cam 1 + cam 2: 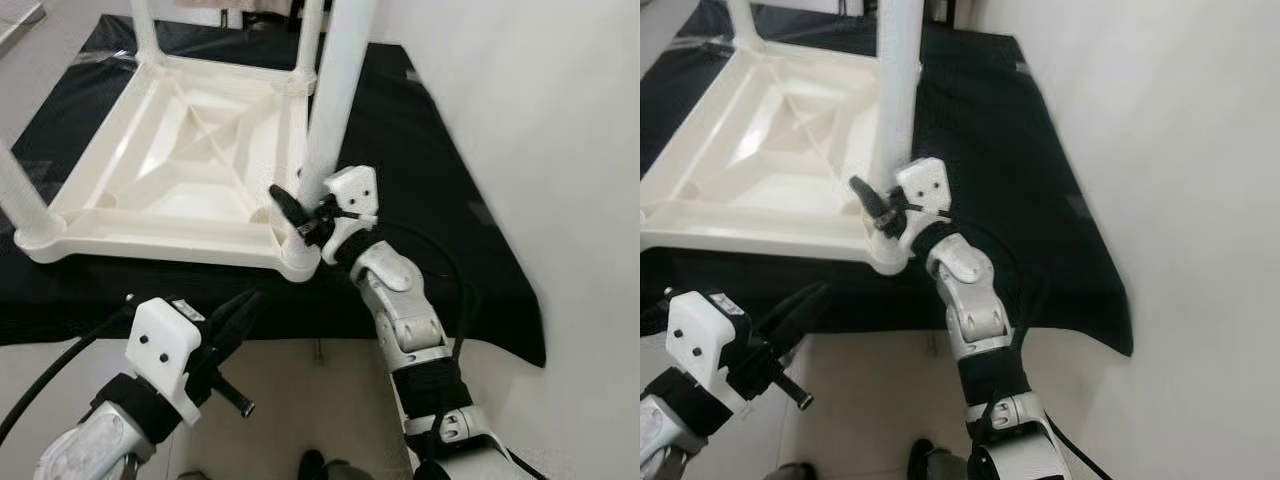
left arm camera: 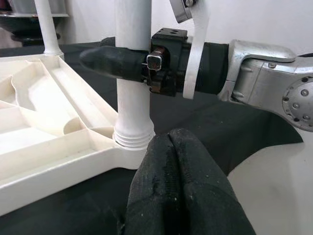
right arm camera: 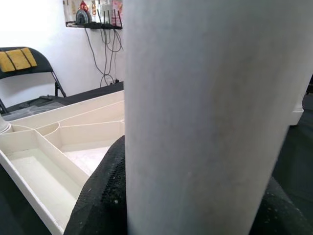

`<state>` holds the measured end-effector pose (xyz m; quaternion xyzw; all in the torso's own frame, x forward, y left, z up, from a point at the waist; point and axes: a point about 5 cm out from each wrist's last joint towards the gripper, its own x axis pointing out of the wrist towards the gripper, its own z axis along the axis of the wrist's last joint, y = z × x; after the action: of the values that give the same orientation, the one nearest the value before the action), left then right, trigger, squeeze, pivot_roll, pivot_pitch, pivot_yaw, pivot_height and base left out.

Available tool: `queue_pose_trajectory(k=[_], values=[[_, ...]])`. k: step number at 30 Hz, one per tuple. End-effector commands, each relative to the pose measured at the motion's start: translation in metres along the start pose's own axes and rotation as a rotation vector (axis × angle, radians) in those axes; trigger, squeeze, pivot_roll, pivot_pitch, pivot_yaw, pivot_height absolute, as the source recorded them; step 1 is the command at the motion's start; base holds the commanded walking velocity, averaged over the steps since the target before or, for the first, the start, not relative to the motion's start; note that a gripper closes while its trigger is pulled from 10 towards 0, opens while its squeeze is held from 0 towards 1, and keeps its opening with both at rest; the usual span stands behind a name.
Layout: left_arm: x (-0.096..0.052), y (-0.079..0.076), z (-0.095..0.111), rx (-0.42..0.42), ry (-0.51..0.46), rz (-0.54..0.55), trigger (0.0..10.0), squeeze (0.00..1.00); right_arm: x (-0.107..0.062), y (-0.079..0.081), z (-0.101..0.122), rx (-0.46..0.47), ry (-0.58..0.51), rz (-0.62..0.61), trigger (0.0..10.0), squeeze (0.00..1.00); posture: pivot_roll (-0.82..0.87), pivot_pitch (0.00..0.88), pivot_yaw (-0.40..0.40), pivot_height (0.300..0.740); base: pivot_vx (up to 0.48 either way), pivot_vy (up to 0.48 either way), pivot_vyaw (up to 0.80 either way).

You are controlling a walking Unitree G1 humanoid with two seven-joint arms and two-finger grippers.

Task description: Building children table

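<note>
Left eye view: we see the tabletop (image 1: 190, 160) lying upside down on a black cloth (image 1: 420, 170), with legs rising from its corners. The right gripper (image 1: 300, 215) pinches the near-right leg (image 1: 335, 90) just above its socket, one finger (image 1: 288, 208) showing in front of the leg. The left gripper (image 1: 235, 325) is held above table height at the cloth's near edge, its fingers pressed together and holding nothing.

Right eye view: we see the same leg (image 1: 897, 80) standing upright in the near-right corner, the right gripper (image 1: 880, 215) clamped round it.

Left wrist view: we see the left gripper's fingers (image 2: 181, 186) closed on each other, near the corner socket (image 2: 133, 139) but apart from it; behind them the right gripper (image 2: 132, 61) grips the leg (image 2: 132, 29).

Right wrist view: we see the leg (image 3: 210, 117) close up between the black fingers (image 3: 100, 200), the tabletop's ribbed underside (image 3: 63, 142) beyond, and a folding chair (image 3: 24, 61) by the wall
</note>
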<state>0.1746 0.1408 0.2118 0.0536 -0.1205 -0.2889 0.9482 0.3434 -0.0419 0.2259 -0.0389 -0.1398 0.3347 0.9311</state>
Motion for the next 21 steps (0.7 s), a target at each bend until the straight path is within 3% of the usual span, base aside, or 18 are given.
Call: queue_pose_trajectory(k=[1, 3, 4, 5, 8, 10, 11, 12, 13, 18, 21], values=[[0.0, -0.002, 0.001, -0.008, -0.008, -0.014, 10.0, 0.0, -0.006, 0.009, -0.025, -0.024, 0.162, 0.04, 10.0, 0.0, 0.14, 0.254, -0.155, 0.74, 0.0, 0.0, 0.0], [0.001, -0.002, 0.001, -0.009, -0.008, -0.016, 10.0, 0.0, -0.005, 0.009, -0.023, -0.021, 0.157, 0.04, 10.0, 0.0, 0.14, 0.254, -0.155, 0.74, 0.0, 0.0, 0.0], [0.002, -0.003, 0.001, -0.013, -0.008, -0.021, 10.0, 0.0, -0.002, 0.01, -0.018, -0.011, 0.13, 0.113, 10.0, 1.0, 0.15, 0.248, -0.156, 0.74, 0.0, 0.0, 0.0], [0.002, -0.003, -0.001, -0.014, -0.007, -0.022, 10.0, 0.0, 0.002, 0.006, -0.013, -0.053, 0.09, 0.189, 10.0, 1.0, 0.15, 0.246, -0.158, 0.74, 0.0, 0.0, 0.0], [0.002, -0.004, -0.002, -0.015, -0.007, -0.023, 10.0, 0.0, 0.005, 0.002, -0.009, -0.085, 0.063, 0.24, 10.0, 1.0, 0.15, 0.244, -0.16, 0.74, 0.0, 0.0, 0.0], [0.001, -0.003, -0.002, -0.012, -0.01, -0.015, 10.0, 0.0, 0.01, -0.003, 0.0, -0.093, 0.031, 0.439, 10.0, 1.0, 0.16, 0.244, -0.162, 0.74, 0.0, 0.0, 0.0], [0.001, -0.003, -0.002, -0.012, -0.01, -0.015, 10.0, 0.0, 0.01, -0.003, 0.0, -0.093, 0.031, 0.439, 10.0, 1.0, 0.16, 0.244, -0.162, 0.74, 0.0, 0.0, 0.0], [0.0, -0.003, -0.003, -0.011, -0.01, -0.012, 10.0, 0.0, 0.012, -0.004, 0.006, -0.084, 0.023, 0.536, 10.0, 1.0, 0.17, 0.243, -0.166, 0.74, 0.0, 0.0, 0.0], [-0.001, -0.004, -0.004, -0.01, -0.009, -0.01, 10.0, 0.0, 0.015, -0.007, 0.014, -0.13, 0.042, 0.688, 10.0, 0.0, 0.18, 0.242, -0.174, 0.74, 0.0, 0.0, 0.0], [-0.001, -0.004, -0.005, -0.008, -0.008, -0.009, 10.0, 0.0, 0.018, -0.008, 0.02, -0.151, 0.057, 0.774, 10.0, 0.0, 0.18, 0.243, -0.176, 0.74, 0.0, 0.0, 0.0], [-0.003, -0.003, -0.005, -0.004, -0.004, -0.004, 10.0, 0.0, 0.027, -0.006, 0.036, -0.095, 0.045, 0.869, 10.0, 0.0, 0.18, 0.25, -0.179, 0.74, 0.0, 0.0, 0.0]])
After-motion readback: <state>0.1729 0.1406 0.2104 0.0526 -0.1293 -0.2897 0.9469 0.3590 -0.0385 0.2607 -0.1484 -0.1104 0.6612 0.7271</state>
